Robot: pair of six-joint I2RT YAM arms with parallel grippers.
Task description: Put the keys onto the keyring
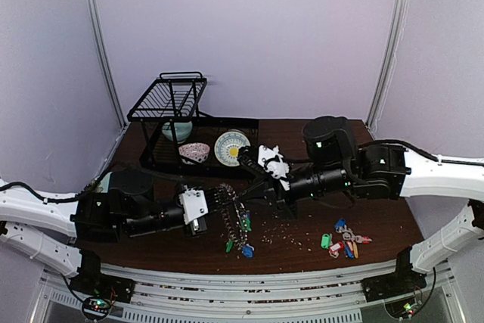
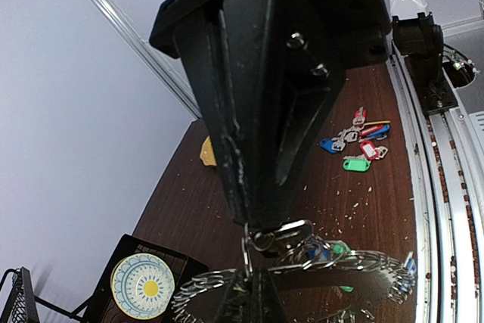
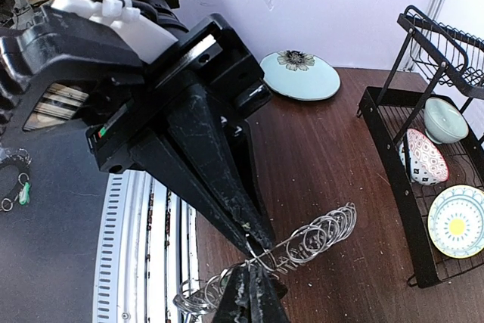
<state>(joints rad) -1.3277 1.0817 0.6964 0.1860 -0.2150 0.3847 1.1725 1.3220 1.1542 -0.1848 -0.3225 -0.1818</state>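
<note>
1. Dish rack (image 1: 170, 100): black wire, set at the back left of the table (image 1: 302, 221). A yellow-patterned plate (image 1: 231, 147) and two bowls are stood in its tray.
2. Left gripper (image 2: 253, 234): fingers are pressed together, and a small silver ring on the keyring's rim is pinched between the tips.
3. Keyring (image 1: 236, 221): held near the table's middle between the two grippers and seen tilted, almost edge-on, from above. Its rim is lined with small silver rings. A green tag (image 1: 229, 246) and a blue tag (image 1: 247, 250) are hung at its near end.
4. Right gripper (image 3: 257, 253): closed, with the silver loops of the same rim nipped at the fingertips.
5. Keys (image 1: 345, 240): laid on the table at the right, well apart from the keyring. They are bunched among green, red and blue tags and gripped by neither arm.
</note>
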